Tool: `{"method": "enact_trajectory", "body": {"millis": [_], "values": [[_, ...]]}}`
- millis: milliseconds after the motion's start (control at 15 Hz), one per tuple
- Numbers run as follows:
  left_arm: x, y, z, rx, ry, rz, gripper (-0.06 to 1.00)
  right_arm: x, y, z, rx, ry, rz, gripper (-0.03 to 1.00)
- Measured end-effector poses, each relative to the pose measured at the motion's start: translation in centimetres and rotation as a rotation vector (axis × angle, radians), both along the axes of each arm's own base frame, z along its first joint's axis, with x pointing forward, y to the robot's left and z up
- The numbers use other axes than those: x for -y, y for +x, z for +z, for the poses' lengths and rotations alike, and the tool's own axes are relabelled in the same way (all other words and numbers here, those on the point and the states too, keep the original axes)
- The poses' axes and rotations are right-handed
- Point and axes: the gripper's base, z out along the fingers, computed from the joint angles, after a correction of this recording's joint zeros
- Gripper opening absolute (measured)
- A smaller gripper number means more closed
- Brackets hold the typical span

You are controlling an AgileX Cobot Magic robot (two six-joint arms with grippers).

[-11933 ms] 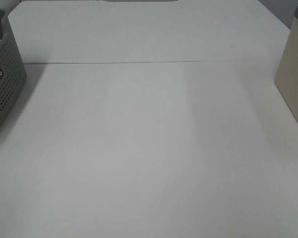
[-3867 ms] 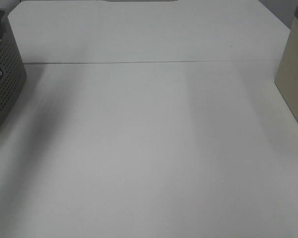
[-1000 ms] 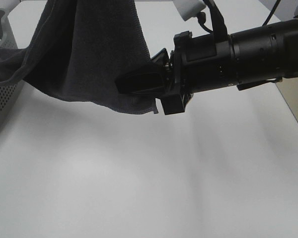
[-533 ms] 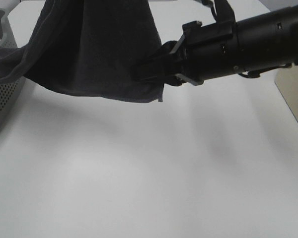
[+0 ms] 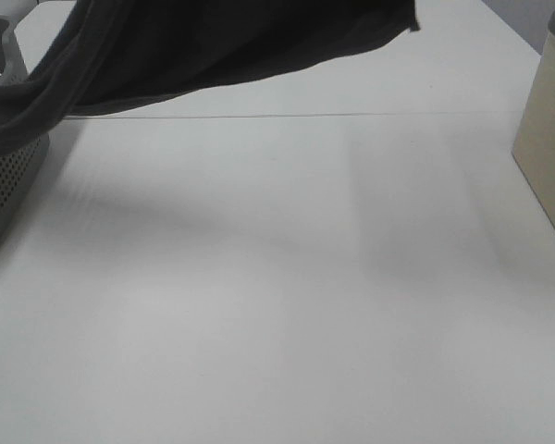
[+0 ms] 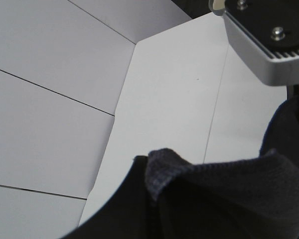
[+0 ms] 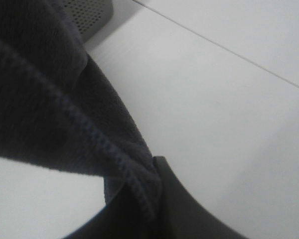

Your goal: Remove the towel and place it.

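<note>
The towel, dark charcoal plush cloth, hangs stretched across the top of the exterior high view. One end still trails down to the grey basket at the left, and a corner is raised toward the upper right. Both arms are above the exterior high frame. In the left wrist view my left gripper is shut on a folded towel edge. In the right wrist view my right gripper is shut on the towel's hemmed edge, with the cloth draping away from it.
A white table with a seam across it lies below the towel. A beige box stands at the right edge. The perforated basket shows behind the cloth in the right wrist view. A grey metal housing hangs near the left gripper.
The right arm, low in front of the towel before, has risen out of the exterior high view. The towel's lower edge went up and to the right with it, spreading wider.
</note>
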Motion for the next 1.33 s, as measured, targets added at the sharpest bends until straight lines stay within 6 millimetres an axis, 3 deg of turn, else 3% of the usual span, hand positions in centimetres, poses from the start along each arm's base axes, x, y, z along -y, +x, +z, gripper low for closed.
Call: {"method": "enact_trajectory", "body": {"millis": [200,400,667,1133,1333], "values": [[-0.2,2.7,-0.3,0.046,-0.09,0.055,0.0,1.3,0.2,3.0,0.045,-0.097,-0.087,0.01],[-1.4,6.1,-0.4,0.125,-0.177,0.12,0.0,3.3,0.9,6.4,0.202,-0.214,-0.247,0.01],[-2.7,10.3,-1.1,0.277,-0.217,0.154,0.0,3.1,3.4,10.2,0.486,-0.218,-0.291,0.01],[-2.4,14.7,-1.9,0.604,-0.44,0.09,0.0,1.0,8.9,13.2,0.836,-0.188,-0.339,0.01],[-4.3,17.4,-3.3,0.714,-0.511,0.116,0.0,-0.4,11.8,13.0,0.911,-0.173,-0.344,0.01]]}}
